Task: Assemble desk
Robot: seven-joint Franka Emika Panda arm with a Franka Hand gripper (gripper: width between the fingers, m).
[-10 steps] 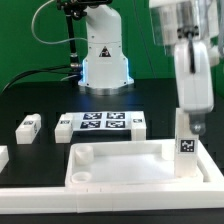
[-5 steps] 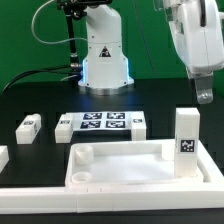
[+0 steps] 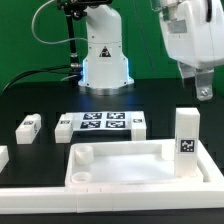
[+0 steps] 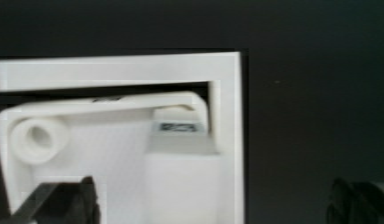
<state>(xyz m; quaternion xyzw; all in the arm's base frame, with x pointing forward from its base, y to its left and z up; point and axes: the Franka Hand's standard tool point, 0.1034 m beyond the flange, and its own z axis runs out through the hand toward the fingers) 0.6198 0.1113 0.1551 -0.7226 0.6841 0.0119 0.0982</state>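
The white desk tabletop (image 3: 120,168) lies rim up at the front, with a round socket (image 3: 84,155) at its left corner. One square leg post (image 3: 185,138) with a tag stands upright in the right corner. My gripper (image 3: 201,93) hangs open and empty above that post, clear of it. In the wrist view the tabletop (image 4: 118,85), a round socket (image 4: 38,141) and the tagged post (image 4: 178,128) lie below my gripper (image 4: 210,205); its dark fingers (image 4: 61,200) sit far apart with nothing between them.
Loose leg posts lie on the black table (image 3: 28,126), (image 3: 63,126), (image 3: 138,123), and another shows at the exterior view's left edge (image 3: 3,157). The marker board (image 3: 104,122) lies between them. A long low white rail (image 3: 100,200) runs along the front. The robot base (image 3: 104,60) stands behind.
My gripper has let go of the upright leg post and risen straight above it. The post stays standing in the tabletop's corner.
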